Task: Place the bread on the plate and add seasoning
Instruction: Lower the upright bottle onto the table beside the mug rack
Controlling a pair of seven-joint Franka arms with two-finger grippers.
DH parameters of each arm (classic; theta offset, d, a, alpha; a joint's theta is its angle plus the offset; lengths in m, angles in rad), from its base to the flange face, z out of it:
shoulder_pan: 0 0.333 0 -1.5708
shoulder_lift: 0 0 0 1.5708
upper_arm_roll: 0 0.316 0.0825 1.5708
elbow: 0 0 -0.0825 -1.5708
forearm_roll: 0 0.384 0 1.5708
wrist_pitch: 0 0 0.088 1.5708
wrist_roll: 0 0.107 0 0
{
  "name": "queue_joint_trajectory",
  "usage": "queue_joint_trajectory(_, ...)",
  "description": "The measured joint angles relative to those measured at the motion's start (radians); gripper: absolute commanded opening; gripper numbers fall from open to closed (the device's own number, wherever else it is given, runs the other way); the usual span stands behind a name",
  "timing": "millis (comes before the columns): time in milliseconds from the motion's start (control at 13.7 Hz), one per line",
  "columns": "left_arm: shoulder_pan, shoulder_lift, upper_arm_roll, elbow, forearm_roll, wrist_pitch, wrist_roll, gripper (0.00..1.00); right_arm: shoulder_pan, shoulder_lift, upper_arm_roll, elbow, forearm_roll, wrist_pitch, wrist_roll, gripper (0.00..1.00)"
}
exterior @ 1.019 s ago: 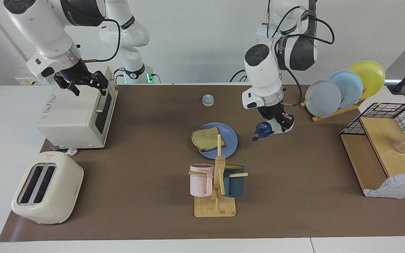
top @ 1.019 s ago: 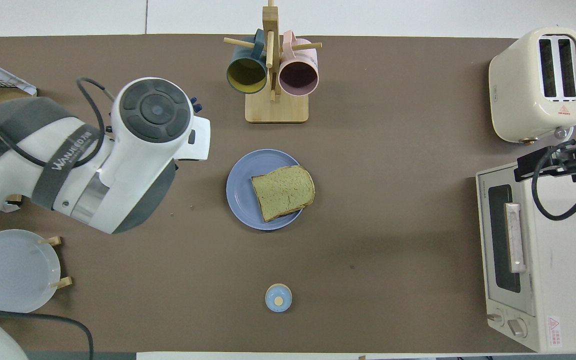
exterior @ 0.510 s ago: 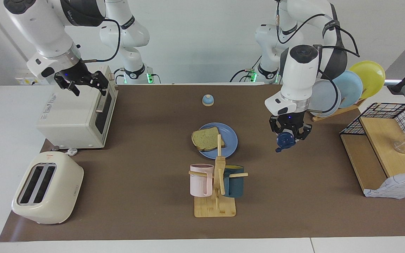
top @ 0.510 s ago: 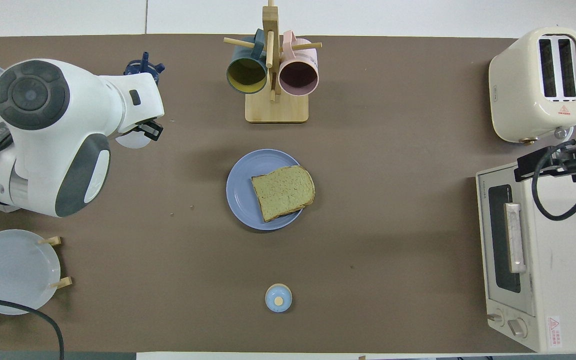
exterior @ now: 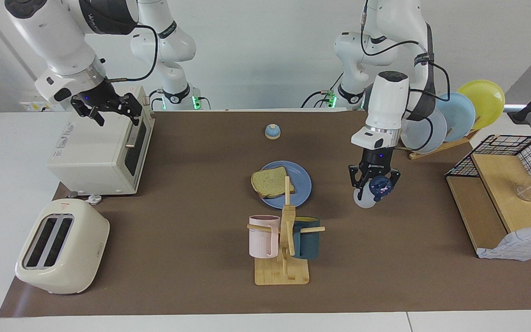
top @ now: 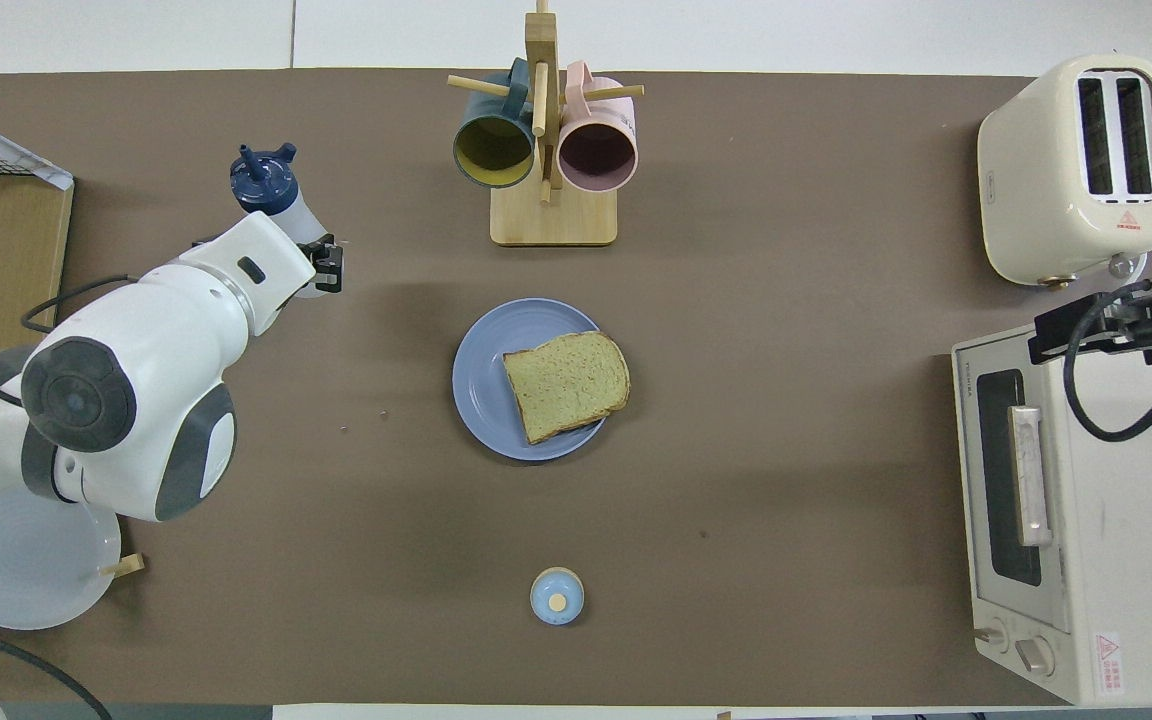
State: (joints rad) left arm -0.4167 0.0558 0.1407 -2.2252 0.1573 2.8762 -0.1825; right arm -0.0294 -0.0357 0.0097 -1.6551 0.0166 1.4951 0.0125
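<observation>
Bread (exterior: pixel 272 182) lies on the plate (exterior: pixel 300 186), at mid-table. The mug rack (exterior: pixel 283 244) stands farther from the robots than the plate; the bell (exterior: pixel 272 132) sits nearer to them. Toaster oven (exterior: pixel 102 145) and toaster (exterior: pixel 61 247) occupy the right arm's end. Seasoning (exterior: pixel 372 191), clamped in the left gripper (exterior: pixel 373 183), sits between plate and shelf (exterior: pixel 503 203), toward the left arm's end.

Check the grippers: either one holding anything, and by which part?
The left gripper holds the seasoning by its translucent body, below the navy cap, over bare table toward the left arm's end. The right gripper holds nothing, waiting over the toaster oven.
</observation>
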Motion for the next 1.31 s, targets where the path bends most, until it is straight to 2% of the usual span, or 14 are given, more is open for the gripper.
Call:
queue_joint_trajectory(364,0.016,0.021,0.000,-0.164,0.000,0.330,-0.049,0.00,0.000,0.000,0.000,0.000,0.000,0.000,0.000,1.00)
queue_joint_trajectory(728,0.017,0.170,0.000,-0.180,0.000,0.566,-0.053,0.00,0.000,0.000,0.000,0.000,0.000,0.000,0.000,1.00)
queue_joint_trajectory(946,0.017,0.235,0.002,-0.177,0.000,0.604,-0.053,0.00,0.000,0.000,0.000,0.000,0.000,0.000,0.000,1.00)
queue_joint_trajectory(1310,0.017,0.252,0.004,-0.167,0.000,0.609,-0.052,0.00,0.000,0.000,0.000,0.000,0.000,0.000,0.000,1.00)
